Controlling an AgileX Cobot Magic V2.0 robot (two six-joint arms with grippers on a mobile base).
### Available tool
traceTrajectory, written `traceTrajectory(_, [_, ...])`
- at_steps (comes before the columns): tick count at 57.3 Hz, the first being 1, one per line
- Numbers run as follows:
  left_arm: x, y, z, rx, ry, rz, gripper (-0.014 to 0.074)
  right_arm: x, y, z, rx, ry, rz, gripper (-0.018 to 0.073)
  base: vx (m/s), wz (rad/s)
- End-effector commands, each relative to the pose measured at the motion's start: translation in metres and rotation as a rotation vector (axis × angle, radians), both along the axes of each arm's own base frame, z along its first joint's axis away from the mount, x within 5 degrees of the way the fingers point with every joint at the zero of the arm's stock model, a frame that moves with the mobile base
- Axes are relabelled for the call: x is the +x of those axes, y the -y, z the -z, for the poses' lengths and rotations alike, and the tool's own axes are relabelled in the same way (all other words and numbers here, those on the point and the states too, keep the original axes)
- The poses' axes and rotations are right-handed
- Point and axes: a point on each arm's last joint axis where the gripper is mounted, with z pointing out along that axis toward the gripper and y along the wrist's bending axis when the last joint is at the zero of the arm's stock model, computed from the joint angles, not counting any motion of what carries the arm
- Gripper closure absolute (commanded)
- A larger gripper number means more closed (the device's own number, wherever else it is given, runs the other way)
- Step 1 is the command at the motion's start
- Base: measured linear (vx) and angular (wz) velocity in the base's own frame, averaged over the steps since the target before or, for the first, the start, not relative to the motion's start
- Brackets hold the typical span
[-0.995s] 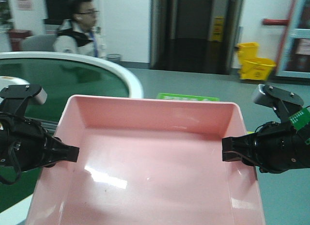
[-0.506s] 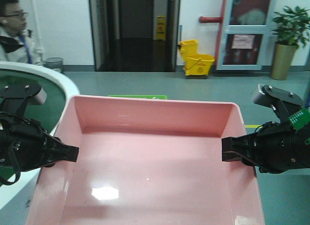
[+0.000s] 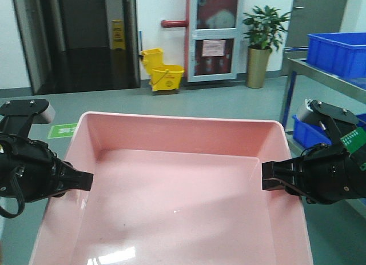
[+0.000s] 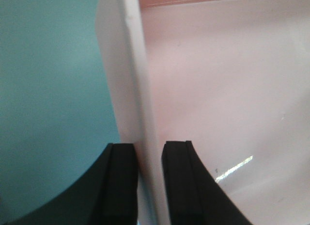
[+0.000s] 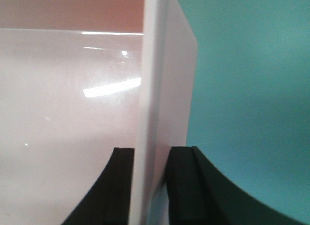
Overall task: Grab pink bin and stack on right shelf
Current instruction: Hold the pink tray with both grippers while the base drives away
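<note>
Pale glossy pink for the pink bin (image 3: 177, 185), white glints on its base. Matte black for the left gripper (image 3: 81, 180) and right gripper (image 3: 271, 184). Bright blue for the crates (image 3: 337, 49); yellow for the mop bucket (image 3: 163, 73).

A yellow mop bucket (image 3: 162, 72) stands near a potted plant (image 3: 262, 45).

Left end effector (image 3: 87, 181) reached inward from left, wrist level. Fingers clamped on left wall of pink bin (image 3: 177, 208), one finger each side. Right end effector (image 3: 266, 184) mirrored, clamped on right wall. Wrists faced each other.
</note>
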Motion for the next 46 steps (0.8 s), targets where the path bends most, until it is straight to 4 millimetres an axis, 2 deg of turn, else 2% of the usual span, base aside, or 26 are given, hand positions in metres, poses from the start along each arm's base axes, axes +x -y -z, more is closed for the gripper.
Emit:
traceTrajectory(1, [-0.0055, -0.002, -0.0241, -0.035, 0.116, -0.004, 0.0598, -0.0003, 0.0043, -0.0251, 0.025, 0.14, 0.038, 0.0568, 0.28, -0.37])
traceTrajectory(17, [-0.0055, -0.002, -0.0241, -0.035, 0.116, -0.004, 0.0598, -0.0003, 0.0043, -0.025, 0.025, 0.14, 0.038, 0.0568, 0.33, -0.23])
traceTrajectory(46, [-0.0055, -0.002, -0.0241, -0.035, 0.116, -0.004, 0.0598, -0.0003, 0.0043, -0.025, 0.025, 0.14, 0.038, 0.0568, 0.41, -0.06])
